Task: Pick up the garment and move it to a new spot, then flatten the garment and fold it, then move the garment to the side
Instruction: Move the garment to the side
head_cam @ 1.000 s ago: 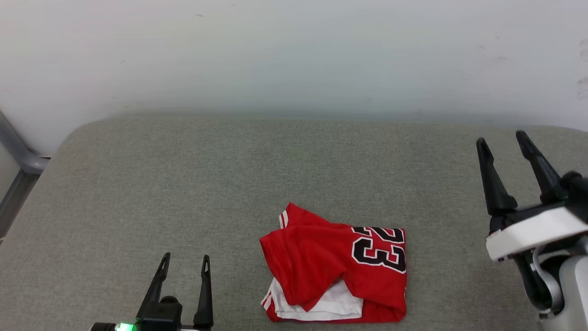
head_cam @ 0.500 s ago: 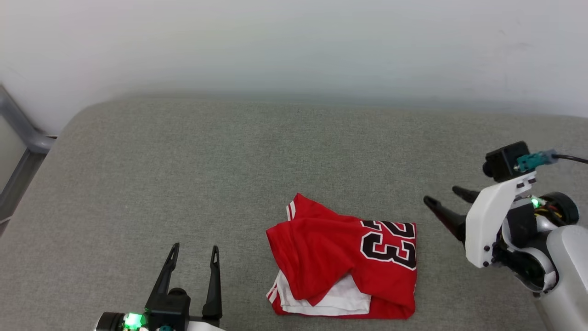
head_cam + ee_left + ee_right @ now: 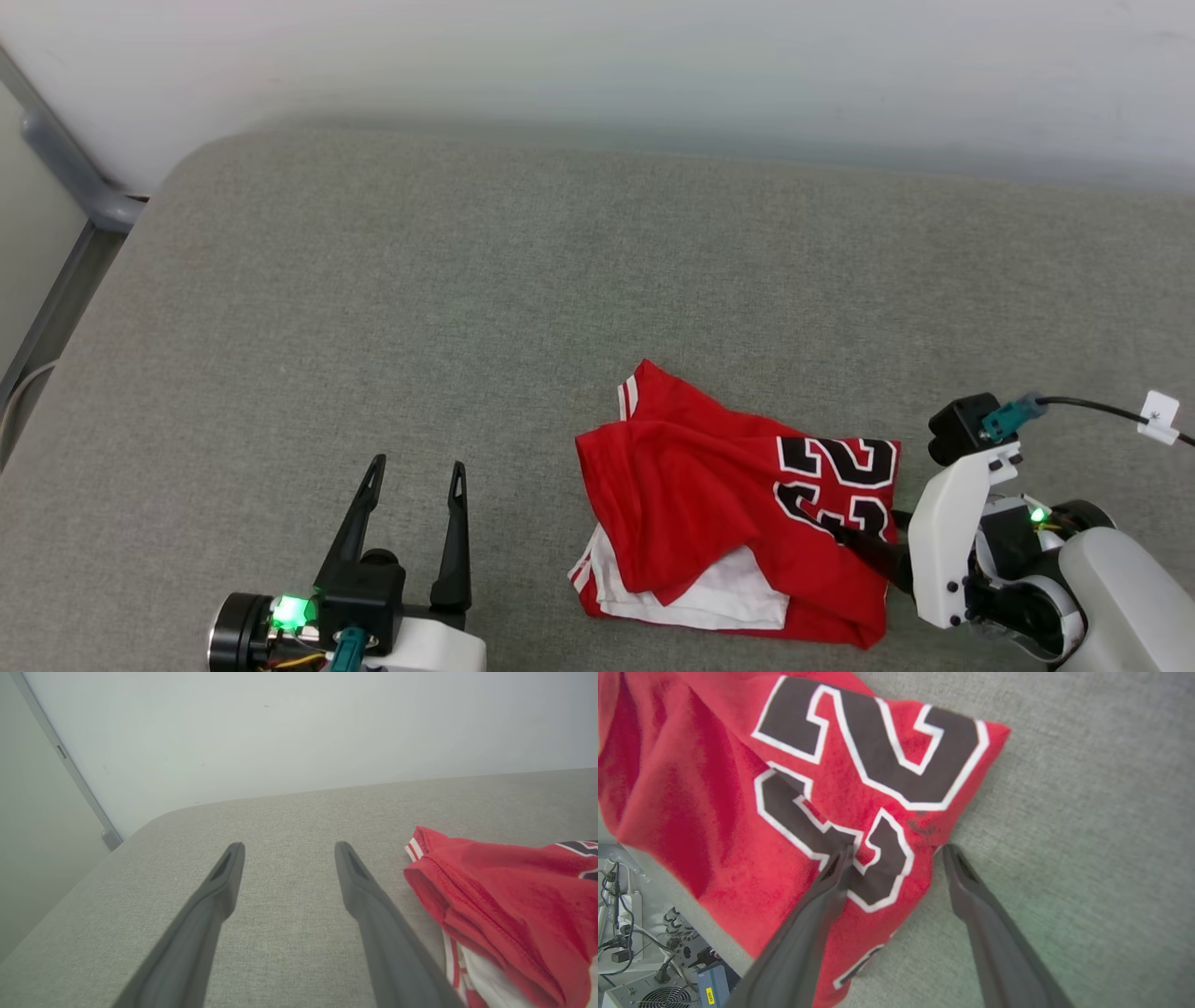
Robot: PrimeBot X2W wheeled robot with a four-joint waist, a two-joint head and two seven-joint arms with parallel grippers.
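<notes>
While the left gripper [image 3: 417, 461] sits open, empty, the wrist view shows the right gripper [image 3: 897, 848] spread astride the garment's [image 3: 714, 826] edge.

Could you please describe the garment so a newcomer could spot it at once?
On the wide grey fabric surface, look toward its near edge, right of centre. The garment lies crumpled there: bright red, white underneath, with a black white-edged 23.

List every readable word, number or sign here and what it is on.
"23": black numerals outlined in white, on the red garment.
Too small to read: the yellow sticker on the blue-grey box.
Too small to read: the white tag on the cable.
</notes>
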